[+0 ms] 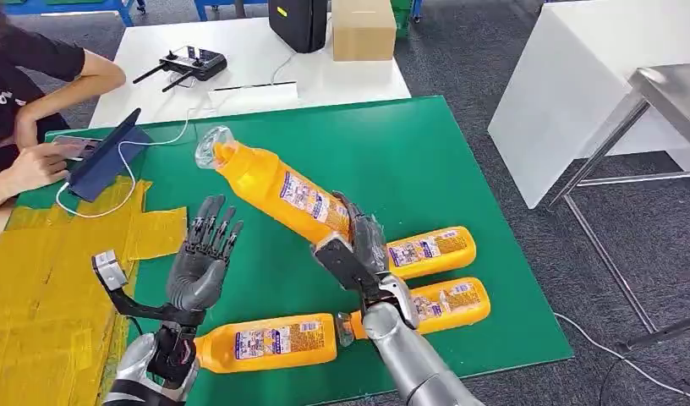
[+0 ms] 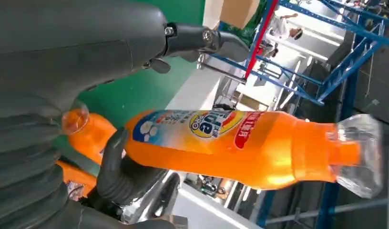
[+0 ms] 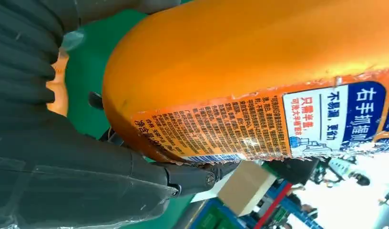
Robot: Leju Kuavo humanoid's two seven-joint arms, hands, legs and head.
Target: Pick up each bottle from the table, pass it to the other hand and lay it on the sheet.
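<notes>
Handover pending: right hand (image 1: 352,245) is gripping a raised orange plastic bottle with clear cap (image 1: 278,188).
Left hand (image 1: 199,262) is waiting beside it, fingers spread, holding nothing. Three orange bottles are lying on the green desk mat (image 1: 426,152); yellow sheet (image 1: 37,279) is bearing none.

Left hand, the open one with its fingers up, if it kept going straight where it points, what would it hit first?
Probably the raised orange plastic bottle held by the right hand; the left hand points toward its clear-capped end, though depth is unclear.
</notes>
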